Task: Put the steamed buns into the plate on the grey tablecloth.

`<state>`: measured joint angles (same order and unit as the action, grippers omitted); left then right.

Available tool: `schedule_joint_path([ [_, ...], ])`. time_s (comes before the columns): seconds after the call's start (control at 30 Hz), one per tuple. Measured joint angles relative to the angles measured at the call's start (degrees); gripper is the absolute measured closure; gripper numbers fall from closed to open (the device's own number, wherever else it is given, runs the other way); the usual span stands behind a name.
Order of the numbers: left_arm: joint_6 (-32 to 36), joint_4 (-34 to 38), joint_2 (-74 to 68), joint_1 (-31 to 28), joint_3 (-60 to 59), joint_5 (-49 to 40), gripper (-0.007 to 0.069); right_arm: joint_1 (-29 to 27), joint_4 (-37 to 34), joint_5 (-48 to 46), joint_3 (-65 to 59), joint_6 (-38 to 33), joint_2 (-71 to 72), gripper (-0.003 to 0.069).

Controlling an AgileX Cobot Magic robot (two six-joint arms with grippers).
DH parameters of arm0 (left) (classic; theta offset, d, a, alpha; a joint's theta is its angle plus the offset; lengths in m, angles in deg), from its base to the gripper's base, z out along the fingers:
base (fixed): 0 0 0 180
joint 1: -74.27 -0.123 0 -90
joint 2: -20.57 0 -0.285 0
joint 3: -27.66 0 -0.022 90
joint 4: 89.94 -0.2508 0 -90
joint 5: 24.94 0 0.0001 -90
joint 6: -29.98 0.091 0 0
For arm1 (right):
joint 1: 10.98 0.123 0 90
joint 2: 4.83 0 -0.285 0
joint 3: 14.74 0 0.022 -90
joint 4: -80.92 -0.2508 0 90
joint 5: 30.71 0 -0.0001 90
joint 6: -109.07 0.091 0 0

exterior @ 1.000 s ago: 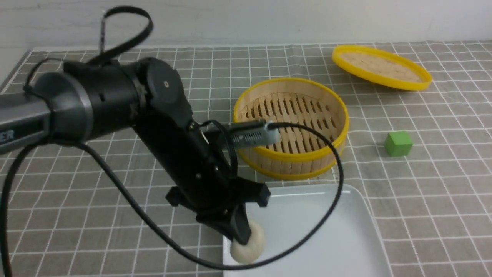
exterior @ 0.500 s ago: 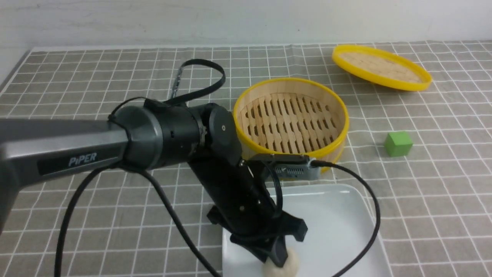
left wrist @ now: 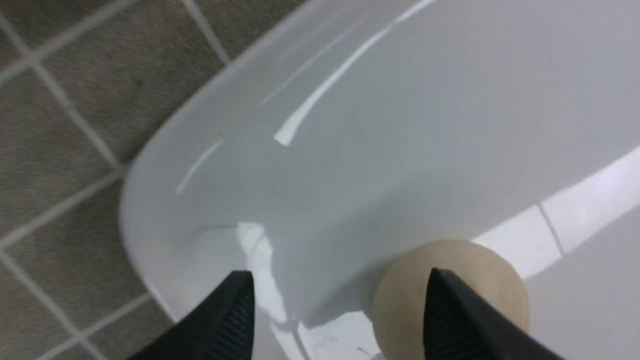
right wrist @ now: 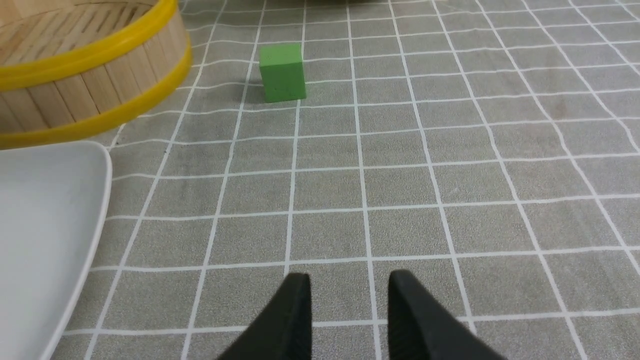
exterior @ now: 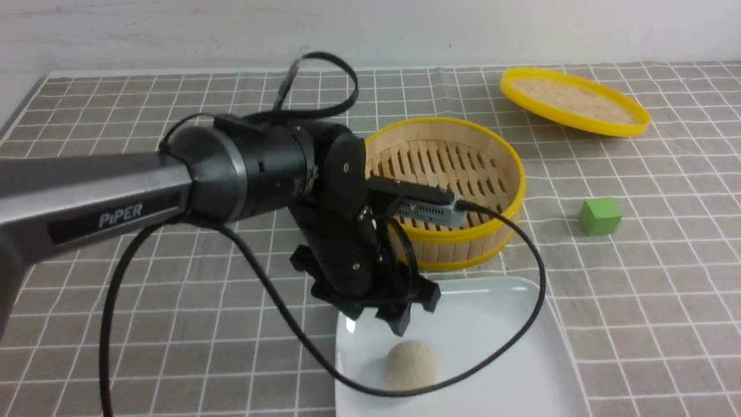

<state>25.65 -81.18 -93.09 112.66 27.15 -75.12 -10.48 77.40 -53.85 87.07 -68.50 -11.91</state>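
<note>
Item under inspection: the steamed bun [exterior: 410,364], a single cream dough ball, lies inside the plate [exterior: 509,313], in the part of the dish nearest the near edge of the table and toward the table's left edge. The plate rests on the grey tablecloth [exterior: 173,301] at the near edge, roughly mid-width. The left gripper [exterior: 376,321] hangs over the plate's far left corner, pointed downward, fingers spread wide with nothing between them. The front view shows a clear gap between it and the bun. In the left wrist view one finger [left wrist: 450,310] overlaps the bun's outline, and contact cannot be confirmed there. A black cable [exterior: 524,324] from the left arm loops across the plate in the front view, passing in front of the bun. The right gripper [right wrist: 350,276] sits low over bare cloth toward the near right corner, its fingers parted by a narrow gap and holding nothing. The bamboo steamer [exterior: 463,243] stands mid-table, just beyond the plate's far rim, with no lid on it. Its slats are bare where visible, though the left arm hides part of them. The yellow-rimmed lid [exterior: 573,101] lies toward the far right corner. A green cube [exterior: 600,216] sits toward the right edge, well apart from steamer and plate.
</note>
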Motion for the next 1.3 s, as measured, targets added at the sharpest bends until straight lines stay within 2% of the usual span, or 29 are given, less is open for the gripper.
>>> schedule_joint_path([
  [0.1, -4.6, -4.4, 0.6, 0.0, 6.5, -7.7, 0.0187, 0.0, 0.0, 0.0, 0.0, 0.0, 0.0, 0.0419],
  [0.2, -5.9, -7.6, 2.8, 0.0, 13.6, -13.8, 0.027, 0.0, 0.0, 0.0, 0.0, 0.0, 0.0, 0.0419],
  [0.43, -6.3, -16.1, 14.1, 0.0, 22.2, -20.0, 0.0551, 0.0, 0.0, 0.0, 0.0, 0.0, 0.0, 0.0419],
  [0.53, -6.9, -19.6, 22.0, 0.0, 21.7, -20.7, 0.0618, 0.0, 0.0, 0.0, 0.0, 0.0, 0.0, 0.0419],
  [0.63, -8.0, -20.0, 28.4, 0.0, 19.8, -20.7, 0.0622, 0.0, 0.0, 0.0, 0.0, 0.0, 0.0, 0.0419],
  [0.77, -10.2, -17.2, 46.1, 0.0, 8.0, -20.6, 0.0622, 0.0, 0.0, 0.0, 0.0, 0.0, 0.0, 0.0419],
  [0.83, -10.8, -16.0, 55.1, 0.0, -0.9, -17.6, 0.0622, 0.0, 0.0, 0.0, 0.0, 0.0, 0.0, 0.0419],
  [0.87, -10.9, -15.9, 55.1, 0.0, -0.9, -17.0, 0.0622, 0.0, 0.0, 0.0, 0.0, 0.0, 0.0, 0.0419],
  [0.97, -14.1, -14.3, 70.4, 0.0, -18.8, -1.6, 0.0622, 0.0, 0.0, 0.0, 0.0, 0.0, 0.0, 0.0419],
  [1.0, -14.6, -14.3, 72.6, 0.0, -21.9, 0.4, 0.0622, 0.0, 0.0, 0.0, 0.0, 0.0, 0.0, 0.0419],
  [1.07, -18.2, -14.3, 80.0, 0.0, -33.1, 11.6, 0.0622, 0.0, 0.0, 0.0, 0.0, 0.0, 0.0, 0.0419],
  [1.13, -19.8, -14.8, 84.9, 0.0, -40.4, 18.5, 0.0622, 0.0, 0.0, 0.0, 0.0, 0.0, 0.0, 0.0419],
  [1.3, -20.5, -15.7, 93.5, 0.0, -50.3, 26.4, 0.0616, 0.0, 0.0, 0.0, 0.0, 0.0, 0.0, 0.0419],
])
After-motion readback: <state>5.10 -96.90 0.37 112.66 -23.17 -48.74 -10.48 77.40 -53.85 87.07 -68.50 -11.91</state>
